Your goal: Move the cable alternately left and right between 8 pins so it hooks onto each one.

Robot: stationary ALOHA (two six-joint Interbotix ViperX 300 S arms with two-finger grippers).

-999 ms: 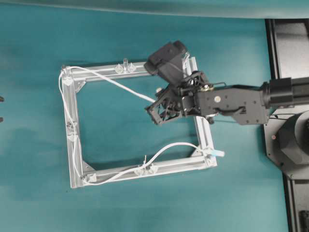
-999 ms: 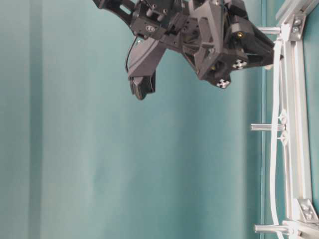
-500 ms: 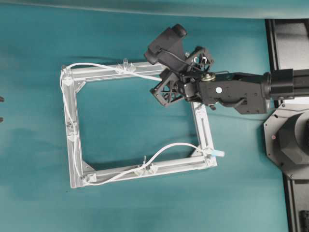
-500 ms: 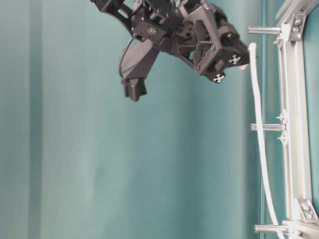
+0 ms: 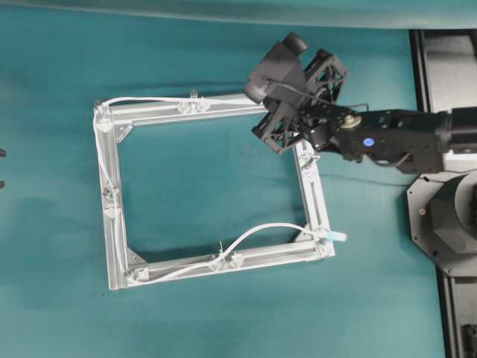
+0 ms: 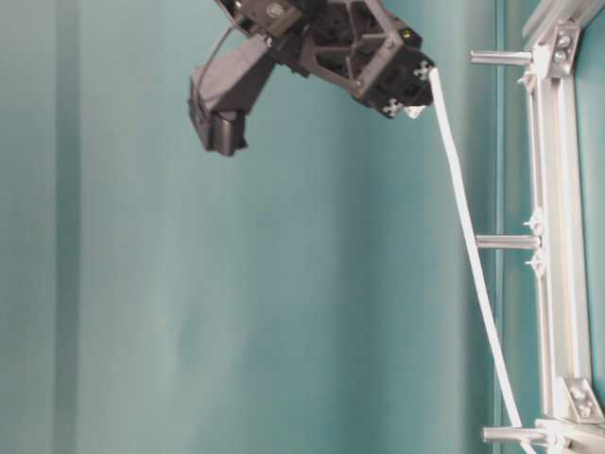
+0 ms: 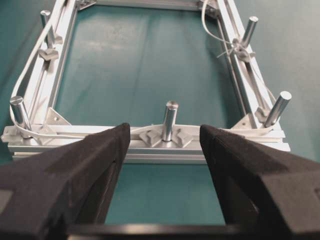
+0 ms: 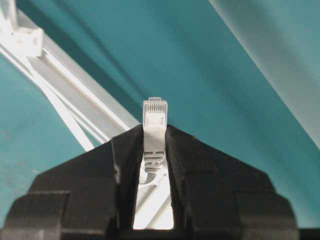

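Up at about 1 o'clock on the square frame [image 5: 211, 110], the right tool [image 8: 154, 145] pinches the plug end of the cable [image 6: 468, 251] tight between its two black pads; the left tool [image 7: 165, 150] waits wide open with nothing in it, looking at the frame from 9 o'clock. From the plug the white cable runs along the top bar toward 11 o'clock, then down the 9 o'clock side and along the 6 o'clock bar, ending near 4 o'clock. To do this step well, I think the right tool should keep the cable pulled snug, lower it beside the corner pin near 1 o'clock, and go around its far side; a loose cable could slip off the pin [image 5: 194, 95] at 12 o'clock.
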